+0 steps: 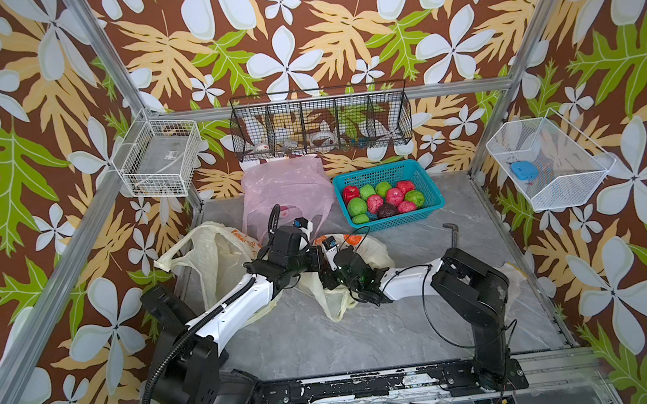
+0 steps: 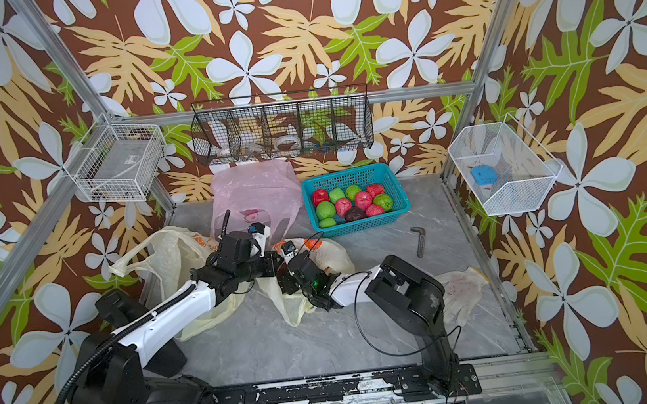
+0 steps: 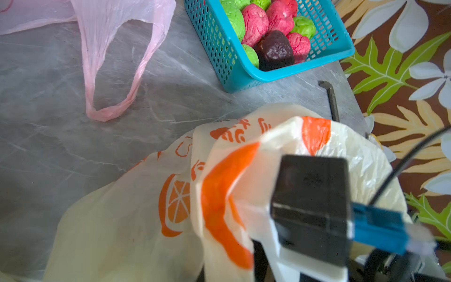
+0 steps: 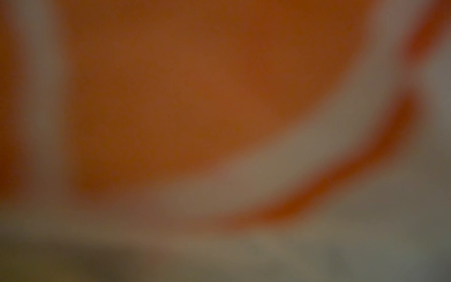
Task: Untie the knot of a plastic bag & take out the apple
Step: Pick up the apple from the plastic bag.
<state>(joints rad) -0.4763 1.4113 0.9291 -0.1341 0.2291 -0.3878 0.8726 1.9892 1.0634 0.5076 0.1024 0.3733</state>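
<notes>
The left arm reaches from its near-left base toward the middle of the table (image 1: 329, 343), forearm slanting up and wrist turned to the right. The left gripper (image 1: 317, 258) is clenched. A fold of the plastic bag (image 1: 373, 253) stands up taut toward it, so it looks to be pinching the film. The right arm folds in low from the near right, with its forearm lying leftward. The right gripper (image 1: 333, 262) is pushed against the bag right next to the left one. Its wrist view is only a blur of orange print (image 4: 195, 97), and I cannot tell how its fingers stand.

The bag lies mid-table, just nearer than the blue basket (image 1: 427, 183) of red and green fruit. It is cream and thin, crumpled, and printed with an orange slice and lettering (image 3: 175, 202). A loose tail of film (image 1: 335, 301) trails toward the near edge. A pink bag (image 1: 283, 187) sits farther back, and another cream bag (image 1: 208, 257) sits to the left.
</notes>
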